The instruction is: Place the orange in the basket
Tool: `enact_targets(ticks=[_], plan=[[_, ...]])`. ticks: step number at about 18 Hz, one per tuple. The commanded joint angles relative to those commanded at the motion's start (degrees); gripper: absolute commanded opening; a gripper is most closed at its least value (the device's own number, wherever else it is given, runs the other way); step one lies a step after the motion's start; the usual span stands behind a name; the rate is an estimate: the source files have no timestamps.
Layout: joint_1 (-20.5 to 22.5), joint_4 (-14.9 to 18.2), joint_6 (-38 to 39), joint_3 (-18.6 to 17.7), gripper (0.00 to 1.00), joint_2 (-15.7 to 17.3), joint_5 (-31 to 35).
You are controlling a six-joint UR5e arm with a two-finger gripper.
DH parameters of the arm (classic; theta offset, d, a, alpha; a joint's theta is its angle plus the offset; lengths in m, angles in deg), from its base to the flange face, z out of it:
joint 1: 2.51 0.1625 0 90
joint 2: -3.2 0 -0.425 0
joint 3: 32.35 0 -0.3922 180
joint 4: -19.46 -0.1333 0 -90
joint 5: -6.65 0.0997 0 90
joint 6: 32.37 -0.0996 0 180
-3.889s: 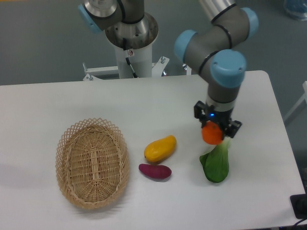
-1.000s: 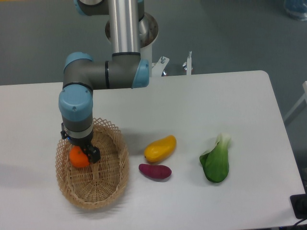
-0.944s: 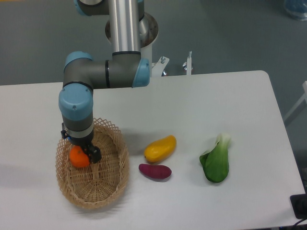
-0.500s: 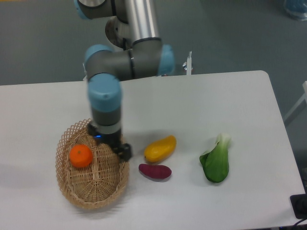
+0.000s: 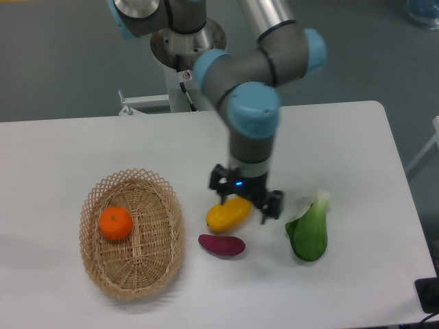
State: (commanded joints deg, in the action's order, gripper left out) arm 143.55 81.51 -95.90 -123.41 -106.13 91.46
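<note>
The white worktop (image 5: 82,144) carries everything, and the basket (image 5: 132,234) serves as the landmark, lying on its left part with its long axis running from the far edge toward the near edge. The arm (image 5: 248,82) reaches down to the right of the basket, well clear of its rim. The leafy green vegetable (image 5: 309,229) lies farthest right of the basket; the yellow mango-shaped fruit (image 5: 228,214) sits just to the basket's right, and the purple sweet potato (image 5: 221,245) lies in front of that fruit.

The orange (image 5: 116,223) rests inside the basket, in its left half, touching the woven floor and free of any grip. From the gripper (image 5: 245,199) it lies to the left and a little nearer the camera, well apart.

The gripper hangs over the far end of the yellow fruit with its jaws spread wide and nothing between them; it is well above the fruit, not touching it. Judging from this layout, the task looks complete, so no further approach to the orange seems needed.
</note>
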Motion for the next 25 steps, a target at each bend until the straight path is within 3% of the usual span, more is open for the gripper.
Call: enact_targets(ticks=[5,12,25], plan=[[4.41,0.18,-7.22,2.02,1.0,-2.11,2.37],[6.78,-0.09,-8.27,6.67,1.0,-6.59,3.42],[10.38,-0.7,-12.31,8.96,1.0,-8.53,4.31]])
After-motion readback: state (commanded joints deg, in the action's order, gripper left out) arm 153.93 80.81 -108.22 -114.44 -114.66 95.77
